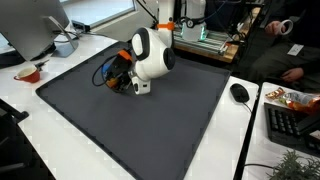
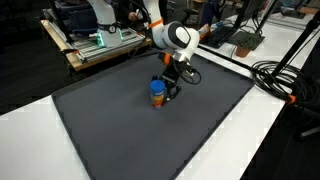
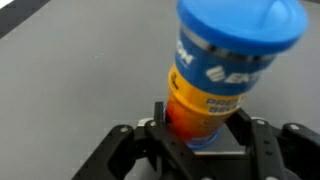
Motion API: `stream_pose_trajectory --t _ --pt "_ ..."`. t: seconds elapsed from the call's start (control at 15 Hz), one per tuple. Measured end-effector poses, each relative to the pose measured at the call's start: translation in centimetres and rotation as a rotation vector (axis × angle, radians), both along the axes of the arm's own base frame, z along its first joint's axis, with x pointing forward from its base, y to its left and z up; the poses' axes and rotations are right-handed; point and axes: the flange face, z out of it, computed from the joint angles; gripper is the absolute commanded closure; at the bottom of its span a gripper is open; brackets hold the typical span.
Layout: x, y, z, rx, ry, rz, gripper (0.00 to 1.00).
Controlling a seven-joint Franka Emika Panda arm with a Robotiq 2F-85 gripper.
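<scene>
Wrist view shows the gripper [image 3: 200, 128] open around a can [image 3: 225, 75] with a blue lid, one finger on each side. In an exterior view the can [image 2: 158, 94] is upright near the middle of the dark mat [image 2: 110, 135].

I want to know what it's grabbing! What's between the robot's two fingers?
A blue-lidded can with an orange and blue label sits between the fingers. The wrist view shows it.

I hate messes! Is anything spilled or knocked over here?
Nothing stands out. The can stands upright on the dark mat, between the two sides of the hand, with its blue lid on. Nothing is spilled around it.
</scene>
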Motion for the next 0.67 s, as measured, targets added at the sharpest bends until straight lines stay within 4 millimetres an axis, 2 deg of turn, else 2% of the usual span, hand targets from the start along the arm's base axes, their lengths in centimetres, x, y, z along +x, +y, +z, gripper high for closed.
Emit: stream_pose_trajectory --t 0.07,0.4,0.67 --pt "0.0 0.0 0.0 0.001 0.0 0.001 0.0" --pt "-0.5 1.2 0.7 0.023 0.006 0.003 0.0" --pt "-3.3 3.7 3.0 0.084 0.042 0.026 0.0"
